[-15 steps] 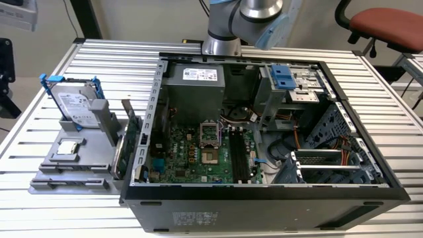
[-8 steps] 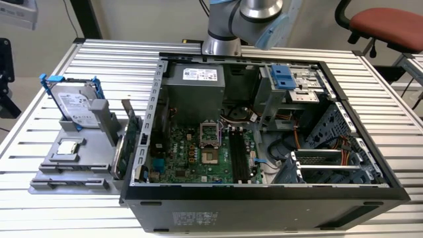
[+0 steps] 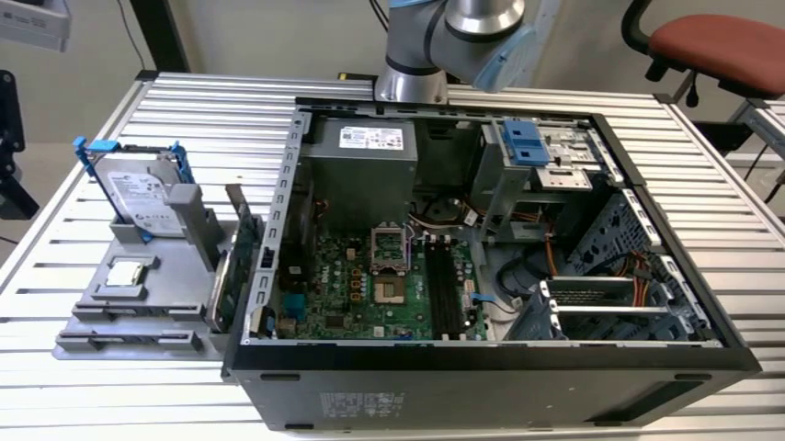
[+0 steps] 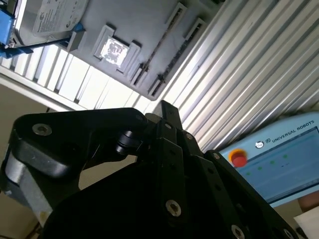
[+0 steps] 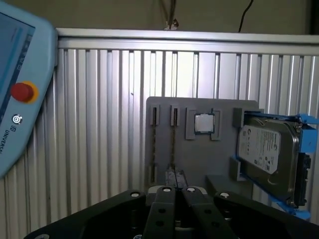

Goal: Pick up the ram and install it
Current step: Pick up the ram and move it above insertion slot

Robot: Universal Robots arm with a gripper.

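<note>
My arm (image 3: 457,41) runs off the exterior view's top edge, and so does the red chair (image 3: 718,41). In the first wrist view my pincer (image 5: 177,191) shows just below two thin boards (image 5: 173,147) standing edge-on in the grey holder (image 5: 199,159); they're too slim for me to tell apart. The hard drive (image 5: 269,154) and the pendant (image 5: 20,89) are both clipped at the frame's edge.

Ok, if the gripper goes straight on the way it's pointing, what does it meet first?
Most likely the gray holder, near the narrow slot next to the processor chip: in the first wrist view the gripper lines up with it. Depth is unclear, so treat this as a guess.
</note>
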